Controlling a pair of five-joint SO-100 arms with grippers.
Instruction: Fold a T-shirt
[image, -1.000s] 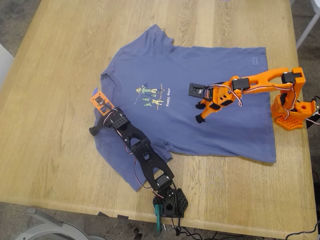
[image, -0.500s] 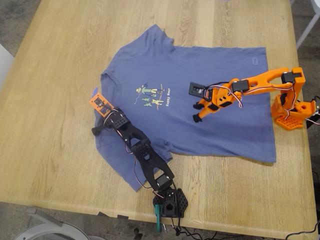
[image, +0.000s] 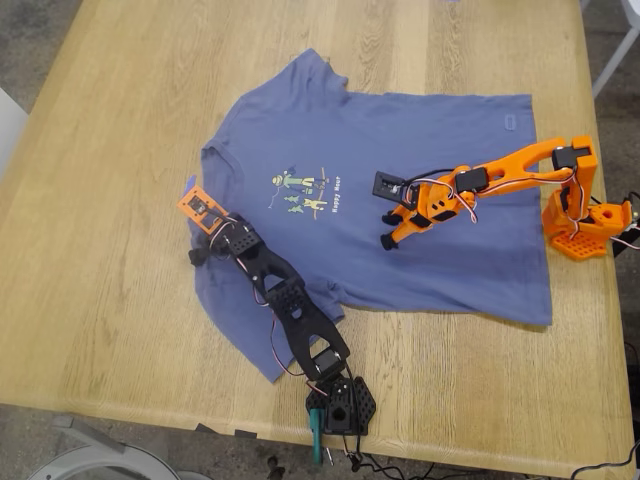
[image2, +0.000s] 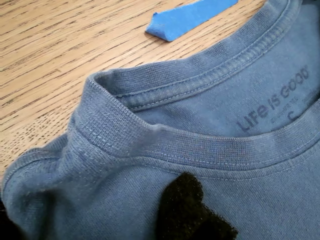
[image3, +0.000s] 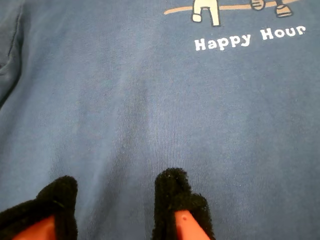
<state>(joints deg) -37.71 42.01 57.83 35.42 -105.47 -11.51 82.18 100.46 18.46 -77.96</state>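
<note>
The slate-blue T-shirt (image: 440, 255) lies flat and face up on the wooden table, collar toward the exterior view's left. My first gripper (image: 199, 253), on the black arm, rests at the collar and shoulder edge. In the first wrist view the T-shirt (image2: 225, 105) collar is slightly bunched, and my first gripper (image2: 95, 220) stands open with shoulder fabric between its black pads (image2: 190, 210). My second gripper (image: 387, 232), on the orange arm, hovers low over the chest beside the print. It (image3: 117, 200) is open over the T-shirt (image3: 150, 100), just below the "Happy Hour" lettering (image3: 249, 38).
A small blue tape strip (image: 188, 182) lies on the bare wood by the collar. The black arm's base (image: 342, 404) sits at the table's near edge, and the orange base (image: 585, 226) at the exterior view's right. Bare wood surrounds the shirt.
The orange arm stretched further toward the exterior view's left and dipped lower over the chest. The black gripper shifted slightly inward onto the collar edge.
</note>
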